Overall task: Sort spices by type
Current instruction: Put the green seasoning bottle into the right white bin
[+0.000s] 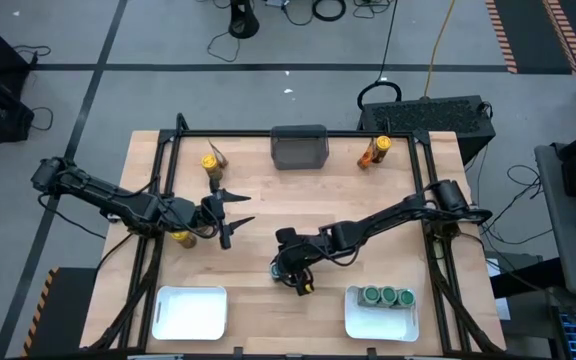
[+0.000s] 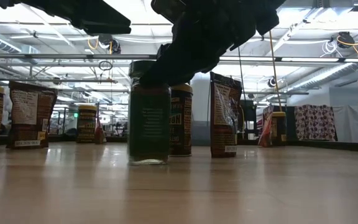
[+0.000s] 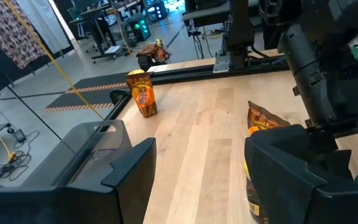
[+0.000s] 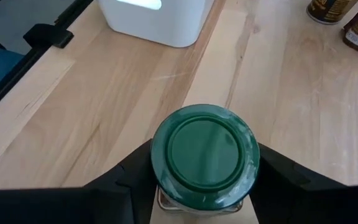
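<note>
A green-lidded jar (image 1: 280,268) stands upright on the wood (image 2: 148,121), with my right gripper (image 1: 288,262) shut around its top (image 4: 204,186). Three more green-lidded jars (image 1: 387,296) sit in the right white tray (image 1: 353,322). Yellow-lidded jars with brown-orange packets stand near the far-left (image 1: 211,162) and far-right (image 1: 373,152) corners. Another yellow-lidded jar (image 1: 181,238) lies under my left arm. My left gripper (image 1: 240,210) hovers open at mid-table, touching nothing (image 3: 197,180). A packet (image 3: 265,118) and a yellow jar (image 3: 250,186) stand beside my right gripper. My right gripper pinches the green-lidded jar just under its lid (image 4: 204,155), one finger (image 4: 132,177) on each side. The fingers come from above, slanting down from the table's right. The jar stands upright with its base on the table (image 2: 148,162).
The dark grey bin (image 1: 299,147) sits at the middle of the far edge. The left white tray (image 1: 190,312) lies at the near edge. A black frame rail (image 1: 168,160) borders the table. Bare wood stretches between the bin and the trays.
</note>
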`<state>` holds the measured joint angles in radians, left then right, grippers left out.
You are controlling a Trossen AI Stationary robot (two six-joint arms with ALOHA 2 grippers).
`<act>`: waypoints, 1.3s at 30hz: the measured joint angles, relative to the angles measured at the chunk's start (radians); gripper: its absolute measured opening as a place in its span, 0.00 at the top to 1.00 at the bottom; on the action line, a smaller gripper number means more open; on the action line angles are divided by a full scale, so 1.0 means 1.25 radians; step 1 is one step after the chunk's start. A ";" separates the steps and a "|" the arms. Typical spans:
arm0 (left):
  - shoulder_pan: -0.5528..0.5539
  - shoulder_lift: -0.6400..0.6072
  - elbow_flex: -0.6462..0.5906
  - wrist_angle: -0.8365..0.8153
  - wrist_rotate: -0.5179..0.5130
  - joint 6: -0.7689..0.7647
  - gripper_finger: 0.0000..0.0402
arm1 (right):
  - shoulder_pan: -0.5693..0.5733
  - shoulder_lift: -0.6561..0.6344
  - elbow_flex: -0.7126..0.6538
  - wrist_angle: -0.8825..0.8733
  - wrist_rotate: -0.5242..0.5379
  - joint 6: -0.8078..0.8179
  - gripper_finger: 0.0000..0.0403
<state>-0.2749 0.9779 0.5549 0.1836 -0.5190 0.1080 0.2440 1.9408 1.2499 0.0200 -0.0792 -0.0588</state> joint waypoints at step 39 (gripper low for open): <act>0.001 0.000 0.000 0.110 0.024 -0.041 0.38 | 0.460 -0.421 0.000 -0.431 0.350 0.485 0.54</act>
<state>-0.2741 0.9780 0.5549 0.3212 -0.4889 0.0565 0.8187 1.4151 1.2499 -0.5182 0.3585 0.5469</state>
